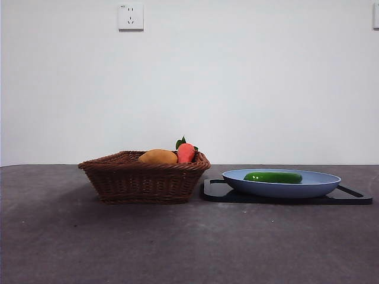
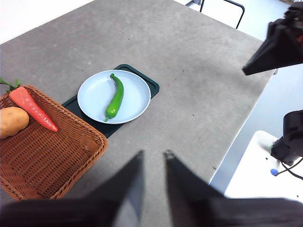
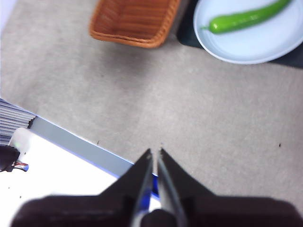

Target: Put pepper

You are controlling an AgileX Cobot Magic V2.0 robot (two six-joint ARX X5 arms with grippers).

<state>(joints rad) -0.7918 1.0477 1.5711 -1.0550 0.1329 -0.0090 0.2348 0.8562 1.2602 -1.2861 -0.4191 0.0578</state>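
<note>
The pepper [image 1: 272, 177], glossy green and long, lies alone on the blue plate [image 1: 284, 189] to the right of the basket. From the left wrist view the pepper [image 2: 115, 97] curves across the plate [image 2: 94, 94], far from my left gripper [image 2: 153, 153], which hangs high above the table with a narrow gap between its jaws and nothing in it. My right gripper [image 3: 155, 151] is shut and empty, high over the table's near edge, with the pepper [image 3: 248, 18] and plate [image 3: 255, 47] well beyond it. Neither arm shows in the front view.
A brown wicker basket [image 1: 142, 180] left of the plate holds a red-orange carrot [image 1: 186, 152] and a tan potato [image 1: 157, 157]. A black board [image 1: 284, 200] lies under the plate. The other arm [image 2: 279, 42] shows dark past the table's edge in the left wrist view.
</note>
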